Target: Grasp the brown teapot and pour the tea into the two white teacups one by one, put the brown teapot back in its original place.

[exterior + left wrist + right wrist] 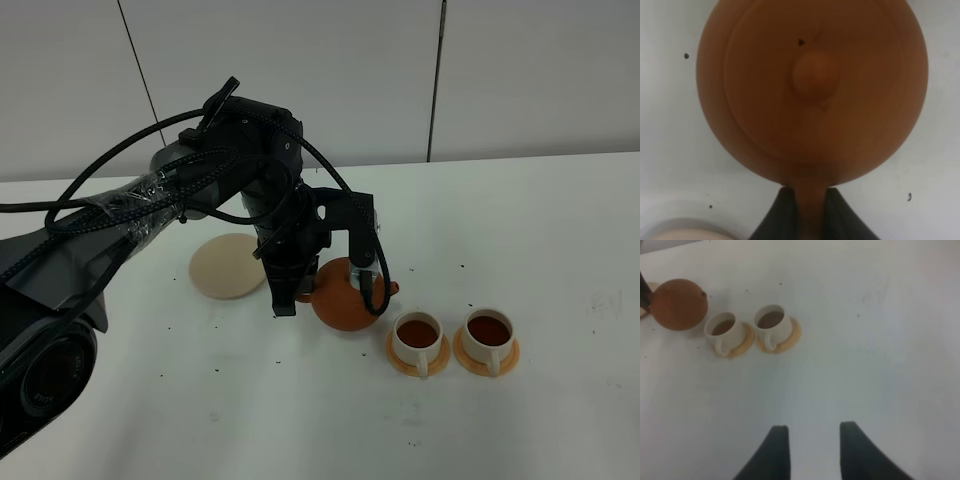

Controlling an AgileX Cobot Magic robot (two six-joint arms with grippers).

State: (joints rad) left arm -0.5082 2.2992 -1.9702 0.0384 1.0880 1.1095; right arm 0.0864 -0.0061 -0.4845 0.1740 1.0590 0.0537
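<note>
The brown teapot (345, 296) is left of the two white teacups, its spout pointing toward them. My left gripper (298, 290) is shut on its loop handle; in the left wrist view the left gripper (809, 195) pinches the handle below the teapot (812, 90), seen from above. Whether the pot touches the table I cannot tell. The nearer teacup (417, 335) and the farther teacup (489, 331) each stand on an orange saucer and hold brown tea. The original place, a cream coaster (226, 266), lies bare to the pot's left. My right gripper (812, 440) hangs open over bare table.
The white table (560, 230) carries small dark specks around the pot and cups. The right wrist view shows the teapot (679, 304) and both teacups (722, 330) (772, 320) far from the right gripper. A pale wall stands behind the table.
</note>
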